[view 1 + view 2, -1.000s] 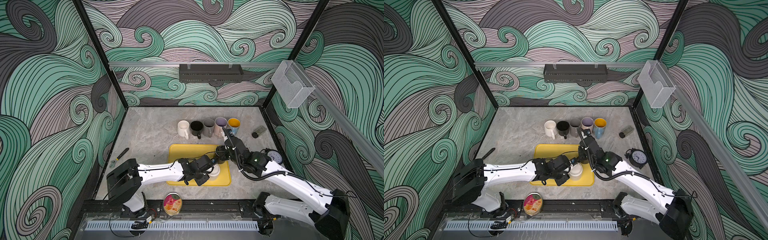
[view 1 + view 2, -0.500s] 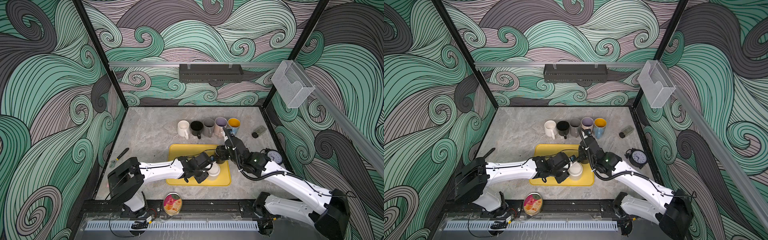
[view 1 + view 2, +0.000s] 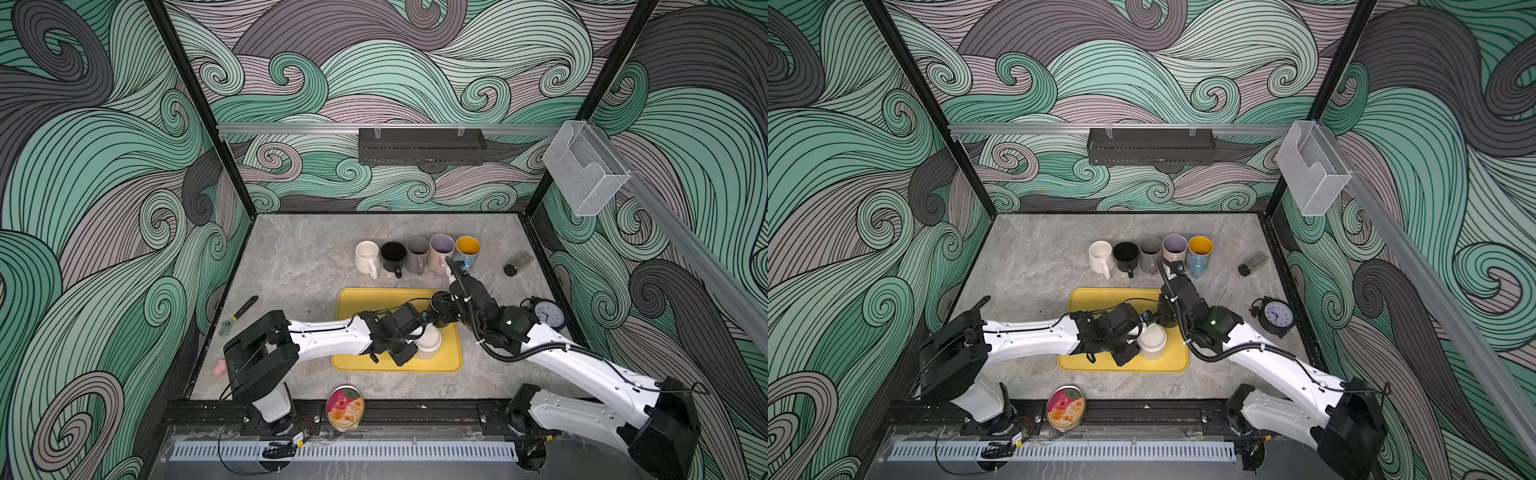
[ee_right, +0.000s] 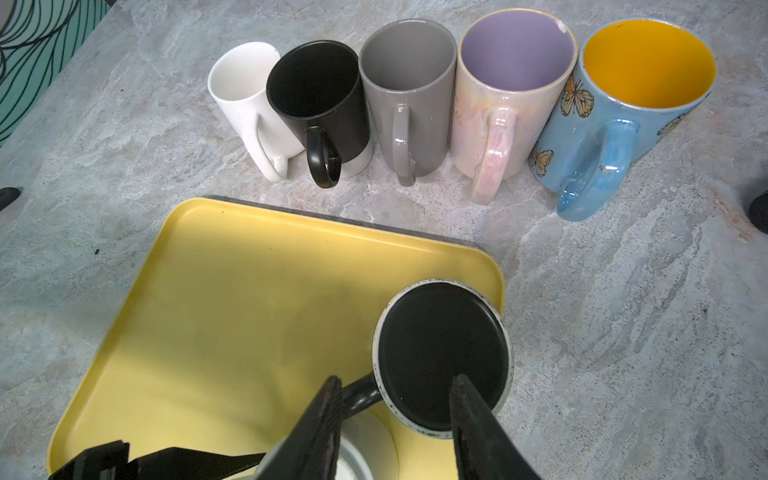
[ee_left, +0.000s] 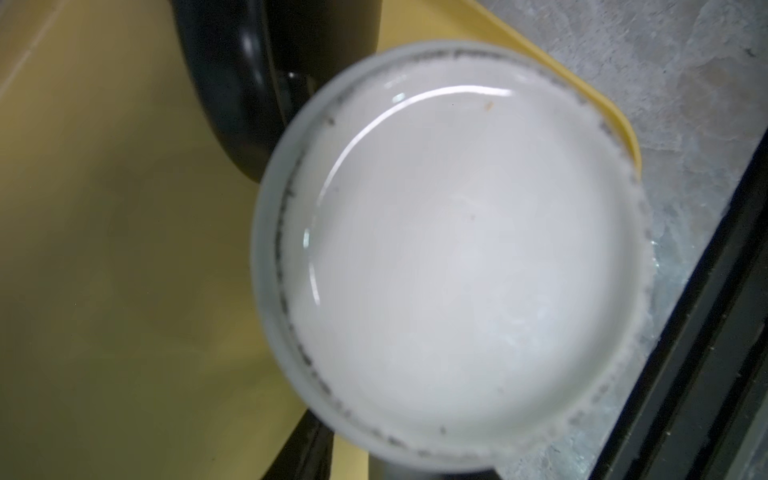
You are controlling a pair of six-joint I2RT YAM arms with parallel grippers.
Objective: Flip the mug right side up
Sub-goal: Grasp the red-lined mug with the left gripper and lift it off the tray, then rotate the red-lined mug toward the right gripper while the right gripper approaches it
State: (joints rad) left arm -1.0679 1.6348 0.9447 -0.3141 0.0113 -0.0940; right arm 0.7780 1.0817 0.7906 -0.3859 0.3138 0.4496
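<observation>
Movement over the last second is slow and belongs to both arms. The left gripper (image 3: 417, 334) has slid a little toward the back of the yellow tray (image 3: 361, 299) and now sits tight against the white mug (image 3: 430, 344). The mug itself stands where it did, base up and rim down on the tray. I judge this to be the end of the approach and the setting of a grasp, with the flip not yet begun. Those jaws stand partly open, though exactly how far apart, and whether they are moving, I cannot tell. In both top views the gripper body hides them, and the left wrist view is filled by the white mug (image 5: 453, 257), base toward the lens, directly ahead of the jaws and very close. A blurred dark shape at the frame's edge may be a finger. Just beside the white mug, on the side away from the left jaws, the black mug (image 4: 442, 357) stands upside down too, in a corner of the tray. The right gripper (image 4: 397, 380) has shifted only slightly. It hangs over that black mug with jaws partly open, holding nothing that I can see. One finger is above the handle and the other overlaps the near edge of the base, so the handle root lies below the gap. Well ahead of the right jaws, off the tray, stands the row of upright mugs (image 4: 409, 99).
</observation>
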